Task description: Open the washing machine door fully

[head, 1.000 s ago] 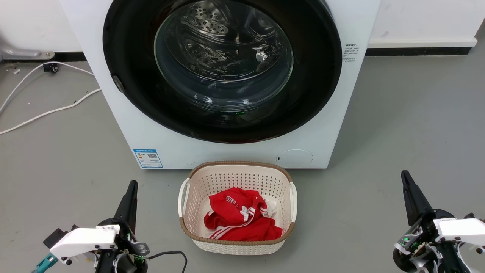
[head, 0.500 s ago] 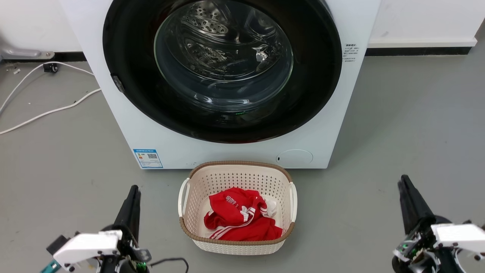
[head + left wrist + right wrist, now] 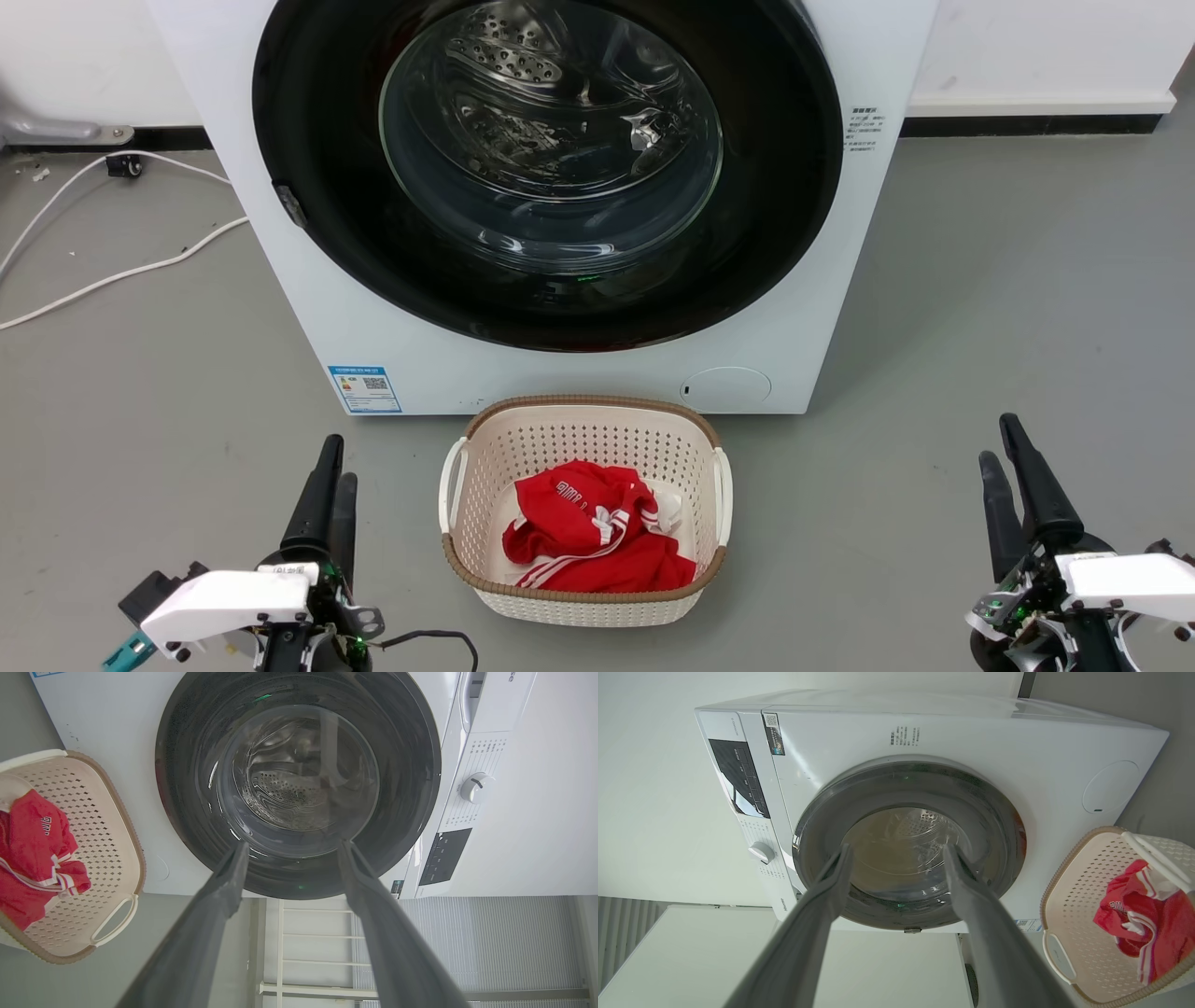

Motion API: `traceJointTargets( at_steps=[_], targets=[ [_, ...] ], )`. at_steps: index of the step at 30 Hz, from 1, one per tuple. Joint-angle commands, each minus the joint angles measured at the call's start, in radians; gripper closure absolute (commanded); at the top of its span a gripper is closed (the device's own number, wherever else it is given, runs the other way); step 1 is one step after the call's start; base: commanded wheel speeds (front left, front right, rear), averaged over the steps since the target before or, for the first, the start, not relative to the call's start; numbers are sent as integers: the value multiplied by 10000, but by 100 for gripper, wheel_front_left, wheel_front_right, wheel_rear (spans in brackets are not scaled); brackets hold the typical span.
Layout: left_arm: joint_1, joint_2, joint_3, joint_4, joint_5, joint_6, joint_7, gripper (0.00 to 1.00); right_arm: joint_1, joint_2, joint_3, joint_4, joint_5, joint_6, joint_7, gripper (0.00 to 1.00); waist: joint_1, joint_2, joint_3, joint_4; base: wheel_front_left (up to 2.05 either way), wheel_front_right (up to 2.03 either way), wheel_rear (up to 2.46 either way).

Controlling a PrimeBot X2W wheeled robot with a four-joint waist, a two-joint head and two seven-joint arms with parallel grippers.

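The white washing machine (image 3: pixel 840 308) stands straight ahead on the floor. Its door (image 3: pixel 775 187), a glossy black disc with a clear glass bowl centre, lies flat against the front, closed. A small dark catch (image 3: pixel 289 205) sits on the door's left rim. My left gripper (image 3: pixel 338 464) is at the lower left and my right gripper (image 3: pixel 997 441) at the lower right, both well short of the machine. Each is open and holds nothing. The left gripper (image 3: pixel 294 843) and the right gripper (image 3: pixel 896 847) both frame the door (image 3: pixel 187 788) (image 3: pixel 906 784) between their spread fingers.
A cream perforated basket (image 3: pixel 588 406) with a red garment (image 3: pixel 588 537) stands on the floor between my grippers, just in front of the machine. White cables (image 3: pixel 112 275) trail over the grey floor at the left. A small round white flap (image 3: pixel 725 385) is at the machine's lower right.
Each gripper looked like a single dark spike before; now both show two parted fingers. Both dipped slightly and came back up. Door and basket have not moved.
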State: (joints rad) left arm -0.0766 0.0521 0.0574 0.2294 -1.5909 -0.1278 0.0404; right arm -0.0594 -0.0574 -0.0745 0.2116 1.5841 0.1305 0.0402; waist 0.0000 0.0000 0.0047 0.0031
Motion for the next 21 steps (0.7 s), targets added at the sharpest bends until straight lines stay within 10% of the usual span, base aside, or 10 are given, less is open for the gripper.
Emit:
traceJointTargets(
  at_steps=[1, 21],
  targets=[
    [-234, 47, -22, -315, 256, -11, -116, 0, -134, -15, 35, -334, -248, 2, -113, 0, 0, 0, 0, 7, 0, 0, 0],
    [-113, 33, -125, -1381, 4416, -19, -906, 0, 140, 8, 349, -1496, -5663, 2, -903, 0, 0, 0, 6, 95, 0, 0, 0]
  ],
)
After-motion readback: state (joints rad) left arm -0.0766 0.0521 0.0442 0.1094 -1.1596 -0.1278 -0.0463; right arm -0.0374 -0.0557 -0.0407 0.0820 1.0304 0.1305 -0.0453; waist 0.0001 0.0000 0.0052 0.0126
